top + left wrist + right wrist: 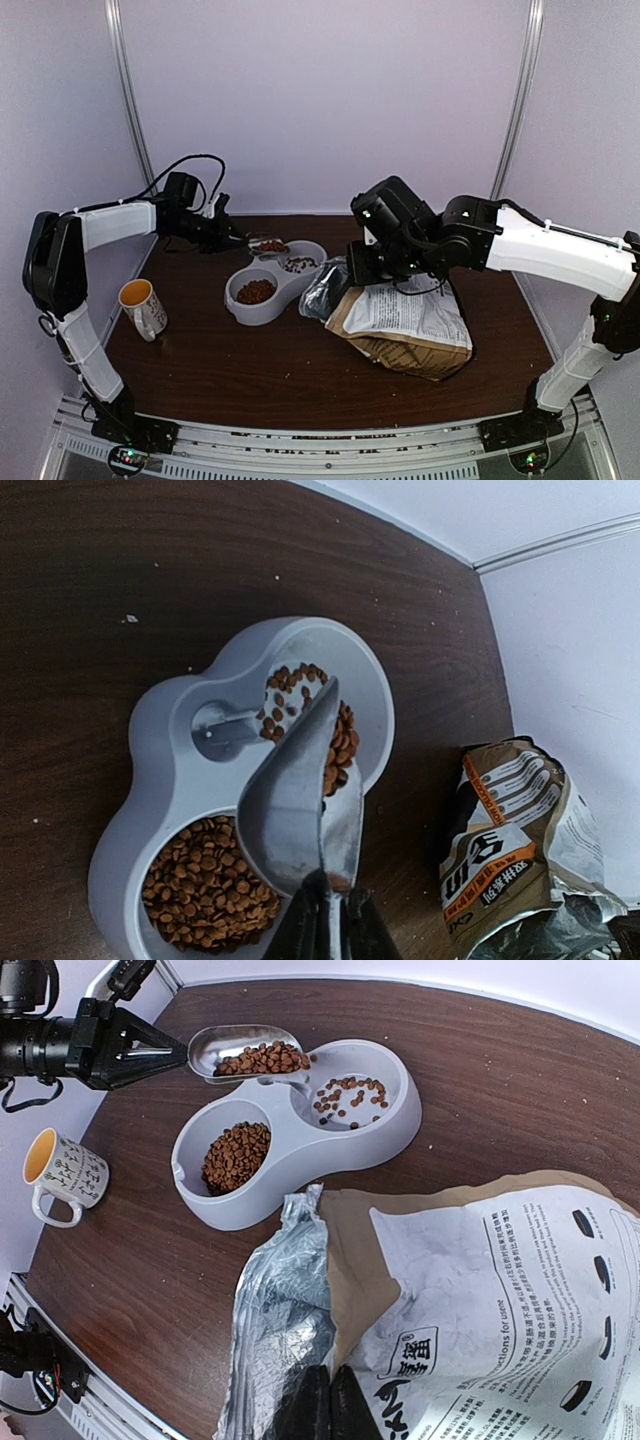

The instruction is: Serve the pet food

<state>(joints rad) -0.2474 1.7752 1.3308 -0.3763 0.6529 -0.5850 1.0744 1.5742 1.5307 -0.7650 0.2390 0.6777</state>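
Observation:
My left gripper (pixel 328 920) is shut on the handle of a metal scoop (pixel 295 790), which hangs tilted over the grey double bowl (pixel 150 770). The right wrist view shows pet food (pixel 262 1058) lying in the scoop (pixel 225 1045). More kibble fills the near compartment (pixel 205 880), and a thin scatter lies in the far one (pixel 350 1095). The kraft bag (pixel 480 1290) lies on its side right of the bowl, foil lining showing at its mouth. My right gripper (pixel 330 1400) is shut on the edge of that mouth.
A patterned mug (pixel 143 307) with an orange inside stands at the table's left edge, near the left arm. The bag (pixel 410 325) takes up the right middle of the brown table (pixel 280 370). White walls close in the back and sides.

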